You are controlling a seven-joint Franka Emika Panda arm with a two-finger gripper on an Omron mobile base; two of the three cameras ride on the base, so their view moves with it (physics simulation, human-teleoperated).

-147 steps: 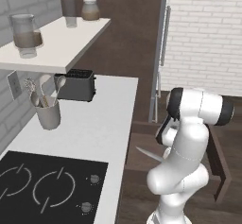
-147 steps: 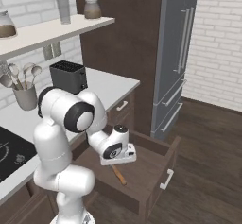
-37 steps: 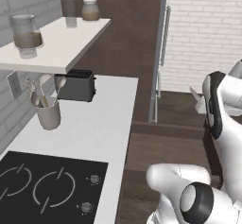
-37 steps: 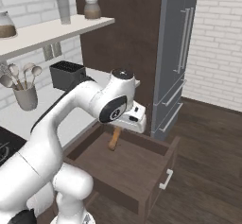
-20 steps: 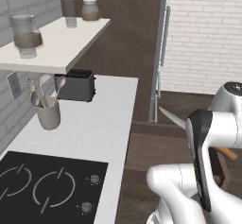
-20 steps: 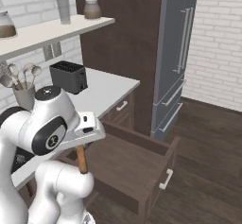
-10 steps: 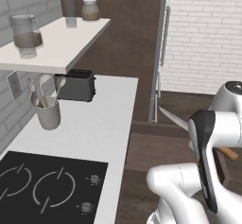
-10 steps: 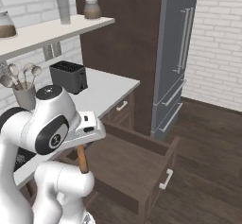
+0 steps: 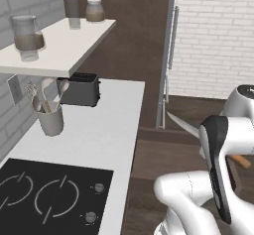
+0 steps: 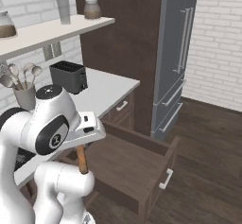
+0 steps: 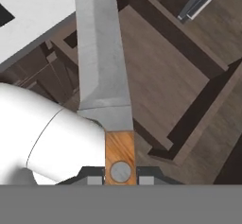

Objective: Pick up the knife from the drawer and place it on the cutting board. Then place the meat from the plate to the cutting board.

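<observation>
The knife [image 11: 105, 72] is up out of the drawer [image 10: 142, 164] now, pincer [image 11: 120, 176] clamped on its handle at the hand view's bottom center, blade running up the frame. Arm has swung back toward the robot's body. No board seen yet. White tabletop [image 9: 104, 125] with toaster [image 9: 81, 88] left; fridge [image 10: 177, 53] upper right.

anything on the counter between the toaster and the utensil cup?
Nothing. In the left base view the white counter is bare between the toaster and the utensil cup.
</observation>
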